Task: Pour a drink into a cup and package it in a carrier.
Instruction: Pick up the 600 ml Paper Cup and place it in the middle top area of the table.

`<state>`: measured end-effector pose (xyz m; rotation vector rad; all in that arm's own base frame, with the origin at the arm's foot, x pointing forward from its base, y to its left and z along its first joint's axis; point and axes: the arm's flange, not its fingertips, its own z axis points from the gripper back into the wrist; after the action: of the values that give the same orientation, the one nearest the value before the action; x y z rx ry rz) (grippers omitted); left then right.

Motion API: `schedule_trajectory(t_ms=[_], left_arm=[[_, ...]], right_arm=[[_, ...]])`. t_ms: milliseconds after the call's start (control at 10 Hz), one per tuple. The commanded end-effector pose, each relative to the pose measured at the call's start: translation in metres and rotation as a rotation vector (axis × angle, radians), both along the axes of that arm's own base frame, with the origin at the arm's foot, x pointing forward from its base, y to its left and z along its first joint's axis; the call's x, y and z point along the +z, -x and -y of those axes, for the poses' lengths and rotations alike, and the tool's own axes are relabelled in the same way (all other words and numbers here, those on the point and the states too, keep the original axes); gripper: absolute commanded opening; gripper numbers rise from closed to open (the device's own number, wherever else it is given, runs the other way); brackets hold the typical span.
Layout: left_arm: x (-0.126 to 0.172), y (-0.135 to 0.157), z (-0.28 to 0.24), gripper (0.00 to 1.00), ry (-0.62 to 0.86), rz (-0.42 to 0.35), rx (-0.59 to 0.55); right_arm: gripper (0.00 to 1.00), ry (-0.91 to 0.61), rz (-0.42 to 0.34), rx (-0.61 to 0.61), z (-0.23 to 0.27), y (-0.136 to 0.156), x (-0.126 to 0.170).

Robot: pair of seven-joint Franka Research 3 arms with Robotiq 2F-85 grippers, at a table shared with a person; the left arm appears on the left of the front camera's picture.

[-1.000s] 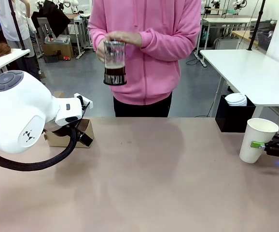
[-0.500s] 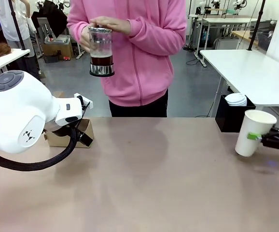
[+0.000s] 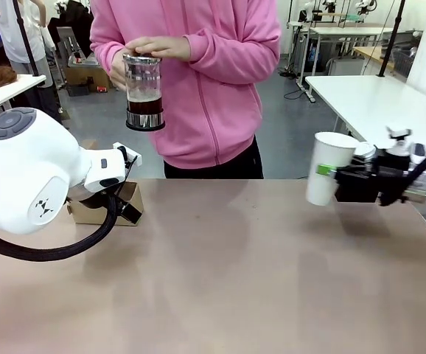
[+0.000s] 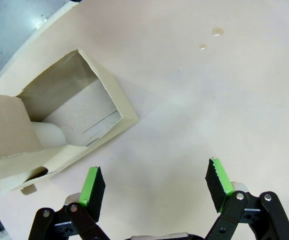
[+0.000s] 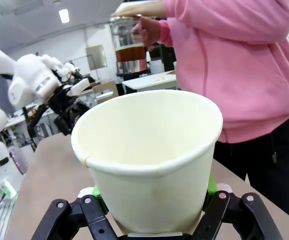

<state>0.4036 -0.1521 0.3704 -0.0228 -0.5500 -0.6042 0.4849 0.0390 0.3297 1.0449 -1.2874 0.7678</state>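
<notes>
1. Front view, far left: the white left arm [image 3: 29, 173] bulks over the left side of the table [image 3: 235, 273]. In its wrist view the left gripper [image 4: 155, 182] hangs over bare tabletop with its jaws spread wide and nothing between them.
2. The carrier [image 4: 59, 155] lies just beside that gripper, apart from its fingers. One hole gapes open, and something pale and rounded sits lower inside; I cannot tell what it is. In the front view the arm hides most of the carrier.
3. Two small spots [image 4: 217, 31] mark the table past the carrier.
4. Left of centre, the person's hands [image 3: 154, 50] hold the press jug [image 3: 144, 74] upright at chest height, off the table. The dark drink [image 3: 144, 107] fills its lower part.
5. Right of centre, the right gripper [image 3: 328, 174] is clamped on the middle of the cup [image 3: 329, 151]. It holds the cup clear of the table, roughly upright, mouth open and dry inside.
6. Step in hand, as I judge it: presenting the cup for the pour. Jug and cup are well apart, so the next move calls for bringing the rim under the spout and holding it steady and level.
7. Nothing stands between them, and the route to the carrier crosses open table.
8. Far right, a white side table [image 3: 390, 110] stands behind.
</notes>
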Motion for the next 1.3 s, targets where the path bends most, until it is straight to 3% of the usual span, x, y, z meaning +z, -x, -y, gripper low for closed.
schedule_trajectory(t_ms=[0,400,600,900,1200], left_arm=[[0.0,0.0,0.0,1.0,0.002,0.0,0.0],[0.0,0.0,0.0,1.0,0.002,0.0,0.0],[0.0,0.0,0.0,1.0,0.002,0.0,0.0],[0.0,0.0,0.0,1.0,0.002,0.0,0.0],[0.0,0.0,0.0,1.0,0.002,0.0,0.0]], right_arm=[[0.8,0.019,0.023,-0.044,-0.041,-0.023,0.0],[0.8,0.057,0.055,-0.125,-0.11,-0.061,-0.032],[0.8,0.071,0.089,-0.169,-0.119,-0.078,-0.047],[0.8,0.07,0.062,-0.193,-0.115,-0.101,-0.058],[0.8,0.062,0.058,-0.158,-0.108,-0.096,-0.06]])
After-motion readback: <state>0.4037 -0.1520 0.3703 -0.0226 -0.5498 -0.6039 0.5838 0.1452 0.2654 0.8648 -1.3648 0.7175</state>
